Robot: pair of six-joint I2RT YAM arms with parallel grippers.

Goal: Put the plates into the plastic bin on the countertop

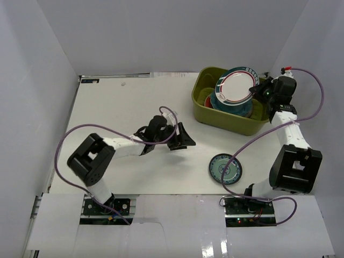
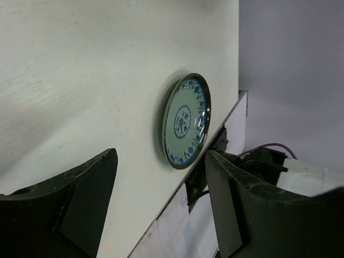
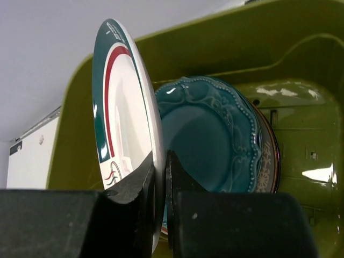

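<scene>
My right gripper [image 1: 257, 90] is shut on the rim of a green-rimmed white plate [image 1: 235, 86] and holds it over the olive-green plastic bin [image 1: 207, 110]. In the right wrist view the plate [image 3: 121, 107] stands on edge between my fingers [image 3: 141, 183]. Behind it a scalloped teal plate [image 3: 215, 140] lies on other plates in the bin [image 3: 301, 64]. A small teal patterned plate [image 1: 225, 168] lies on the white countertop [image 1: 118, 102] near the front edge. My left gripper [image 1: 181, 137] is open and empty, left of that plate; the left wrist view shows the plate [image 2: 186, 121] ahead.
White walls enclose the countertop on three sides. The countertop's front edge runs close to the small plate [image 2: 215, 134]. The right arm's base [image 1: 252, 207] and purple cables sit just beyond that edge.
</scene>
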